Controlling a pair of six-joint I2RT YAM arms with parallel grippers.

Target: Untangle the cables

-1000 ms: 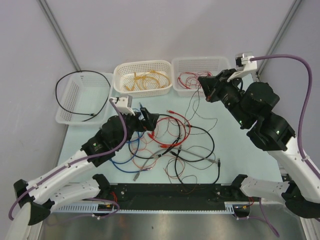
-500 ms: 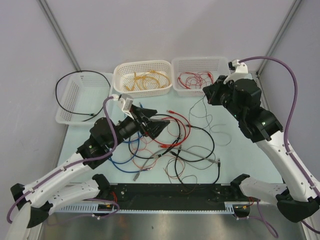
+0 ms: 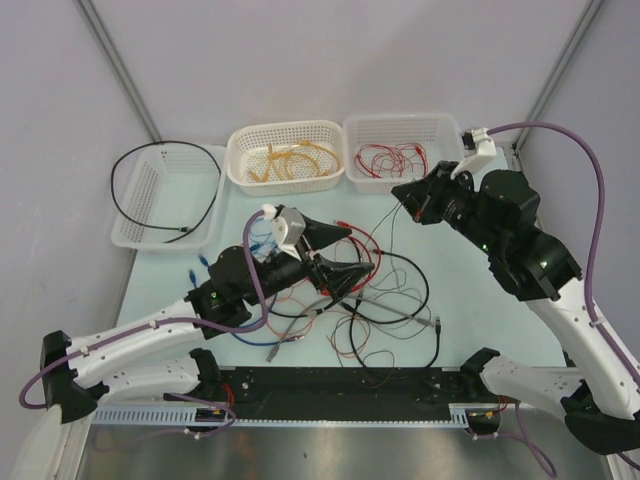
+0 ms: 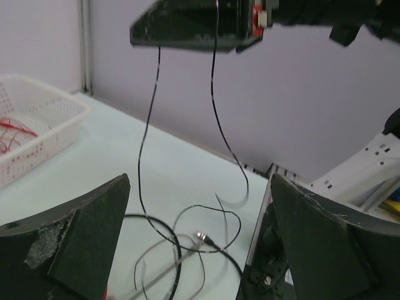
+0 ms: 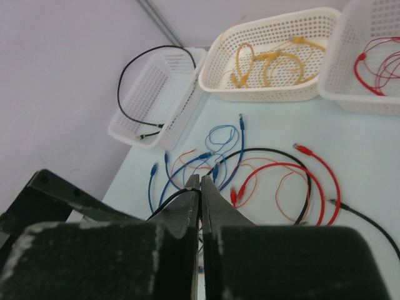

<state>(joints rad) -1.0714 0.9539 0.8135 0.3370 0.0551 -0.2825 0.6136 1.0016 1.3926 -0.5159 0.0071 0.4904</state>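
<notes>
The cables (image 3: 365,290) lie tangled mid-table: red, blue, black and thin orange loops. My right gripper (image 3: 405,193) is shut on a thin black wire (image 3: 384,238) and holds it up, so that two strands hang to the table. In the right wrist view the wire (image 5: 169,201) crosses the closed tips of that gripper (image 5: 200,181). My left gripper (image 3: 335,255) is open wide and empty, high over the tangle. In its wrist view the hanging wire (image 4: 147,125) drops between the fingers of the left gripper (image 4: 200,231), under the right gripper (image 4: 194,25).
Three white baskets stand at the back: the left one (image 3: 140,195) holds a black cable, the middle one (image 3: 285,128) yellow cables, the right one (image 3: 395,119) red cables. A black rail (image 3: 330,400) runs along the near edge.
My left arm has reached right, over the tangle, towards the hanging wire. My right gripper has moved down, with the thin black wire still in it.
</notes>
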